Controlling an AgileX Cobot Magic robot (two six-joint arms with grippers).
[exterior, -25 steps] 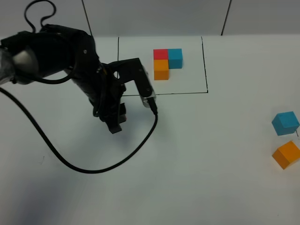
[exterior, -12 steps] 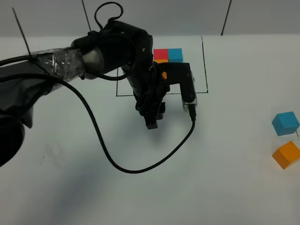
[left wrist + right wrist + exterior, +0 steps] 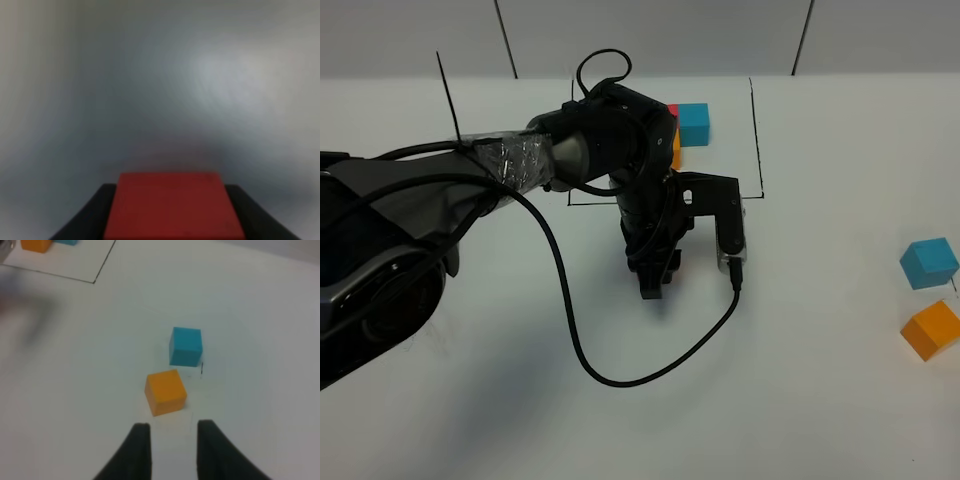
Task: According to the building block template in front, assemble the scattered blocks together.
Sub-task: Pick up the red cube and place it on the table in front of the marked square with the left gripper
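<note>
My left gripper (image 3: 653, 281) is shut on the red scattered block (image 3: 171, 202), which fills the space between its dark fingers (image 3: 95, 212); the arm hides that block in the high view. The gripper hangs just in front of the black-framed template, whose blue cube (image 3: 693, 123) shows while its red and orange cubes are mostly behind the arm. The sky-blue block (image 3: 928, 262) and the orange block (image 3: 931, 329) lie apart at the far right. My right gripper (image 3: 172, 442) is open and empty, just short of the orange block (image 3: 165, 391) and the blue block (image 3: 186, 345).
The black frame line (image 3: 756, 140) runs around the template. A black cable (image 3: 582, 350) loops from the left arm over the table in front of it. The table stretches on well to the right of the two loose blocks.
My left arm has swung right from the left side to the middle, with its gripper still shut, and now covers part of the template. The blue and orange loose blocks have not moved.
</note>
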